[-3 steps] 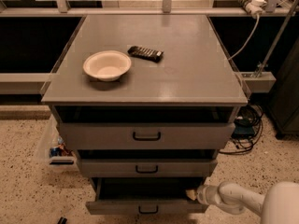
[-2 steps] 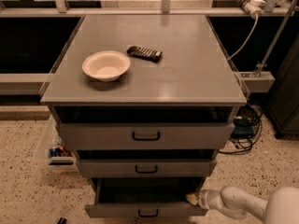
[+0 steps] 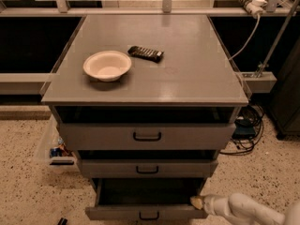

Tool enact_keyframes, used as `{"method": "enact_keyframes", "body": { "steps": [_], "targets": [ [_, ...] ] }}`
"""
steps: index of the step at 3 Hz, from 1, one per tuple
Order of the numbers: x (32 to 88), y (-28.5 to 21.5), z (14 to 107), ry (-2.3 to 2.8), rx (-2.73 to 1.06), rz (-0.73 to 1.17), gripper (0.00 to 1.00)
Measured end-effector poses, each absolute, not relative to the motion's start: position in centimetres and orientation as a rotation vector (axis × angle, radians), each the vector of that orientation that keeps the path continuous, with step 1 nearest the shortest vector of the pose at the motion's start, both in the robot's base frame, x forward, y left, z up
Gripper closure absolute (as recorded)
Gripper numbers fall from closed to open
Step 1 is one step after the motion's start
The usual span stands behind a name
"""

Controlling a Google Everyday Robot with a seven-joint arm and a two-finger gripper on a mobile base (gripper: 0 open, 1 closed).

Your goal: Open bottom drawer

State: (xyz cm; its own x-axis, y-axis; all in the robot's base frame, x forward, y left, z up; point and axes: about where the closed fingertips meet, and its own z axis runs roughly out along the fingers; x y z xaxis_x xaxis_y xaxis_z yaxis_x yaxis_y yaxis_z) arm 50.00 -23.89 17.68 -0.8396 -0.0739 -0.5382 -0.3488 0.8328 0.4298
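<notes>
- The bottom drawer sits at the foot of the cabinet, and it stands well out: its dark inside shows behind the slim grey front.
- The gripper is low on the right, at the top right corner of that front and seemingly touching it. I cannot tell whether it is clamped there or spread.
- The small black loop handle sits at centre, apart from the gripper.
- My call: the job is largely done, with perhaps only a last bit of travel left, then a release.
- The middle drawer and top drawer look only slightly proud of the frame.
- Open speckled floor lies to the front left, and a clear bin sits beside the cabinet.
- The right side is tighter, with cables near the arm.
- Up on the worktop, a white bowl and a remote control sit well clear of the action.
</notes>
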Motion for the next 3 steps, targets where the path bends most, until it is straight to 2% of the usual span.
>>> {"method": "enact_keyframes", "body": {
  "steps": [2,3],
  "targets": [
    [45.7,-28.4,27.9,2.346,-0.184,0.543,1.00],
    [44.1,-29.8,34.1,2.247,-0.157,0.383,0.82]
  ]
}}
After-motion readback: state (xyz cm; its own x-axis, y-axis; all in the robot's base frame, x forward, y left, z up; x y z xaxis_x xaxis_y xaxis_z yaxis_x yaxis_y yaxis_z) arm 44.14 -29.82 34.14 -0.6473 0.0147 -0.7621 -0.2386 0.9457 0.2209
